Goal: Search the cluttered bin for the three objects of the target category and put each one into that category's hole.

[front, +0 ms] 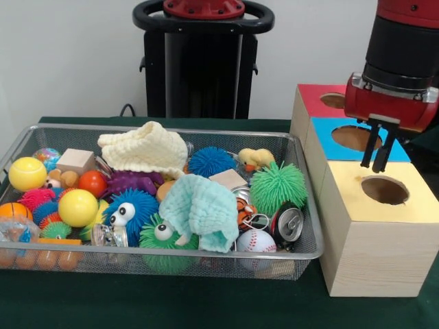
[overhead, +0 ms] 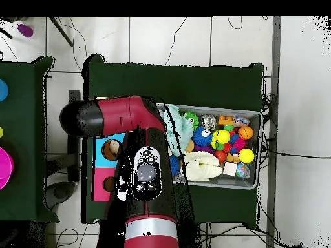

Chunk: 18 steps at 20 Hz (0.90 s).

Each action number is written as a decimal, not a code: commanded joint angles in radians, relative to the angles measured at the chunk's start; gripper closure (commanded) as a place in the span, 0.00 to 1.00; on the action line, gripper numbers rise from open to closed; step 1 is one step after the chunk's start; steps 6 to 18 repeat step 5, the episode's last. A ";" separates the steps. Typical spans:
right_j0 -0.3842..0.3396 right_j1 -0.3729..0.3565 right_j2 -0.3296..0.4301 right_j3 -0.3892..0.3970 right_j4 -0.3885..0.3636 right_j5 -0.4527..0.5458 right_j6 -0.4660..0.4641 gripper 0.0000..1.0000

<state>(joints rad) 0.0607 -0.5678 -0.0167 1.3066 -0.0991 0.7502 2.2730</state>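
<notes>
The wire-mesh bin [front: 27, 140] is seen at the left, packed with balls, a pale yellow washcloth [front: 145, 149] and a mint washcloth [front: 202, 209] — no braided cloth toy can be made out among them. At the right, the gripper [front: 378, 152] is held above the yellow-topped box [front: 376, 226], fingers narrow and empty.

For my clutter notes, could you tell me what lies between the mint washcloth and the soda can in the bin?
In the front view, an orange striped toy lies between the mint washcloth and the soda can, with a baseball just below the gap.
</notes>
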 commanded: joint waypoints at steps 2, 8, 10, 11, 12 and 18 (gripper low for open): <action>-0.007 -0.005 0.047 0.031 -0.110 -0.070 -0.091 1.00; -0.012 -0.016 0.061 0.044 -0.124 -0.058 -0.102 0.00; -0.012 -0.016 0.061 0.044 -0.124 -0.058 -0.102 0.00; -0.012 -0.016 0.061 0.044 -0.124 -0.058 -0.102 0.00; -0.012 -0.016 0.061 0.044 -0.124 -0.058 -0.102 0.00; -0.012 -0.016 0.061 0.044 -0.124 -0.058 -0.102 0.00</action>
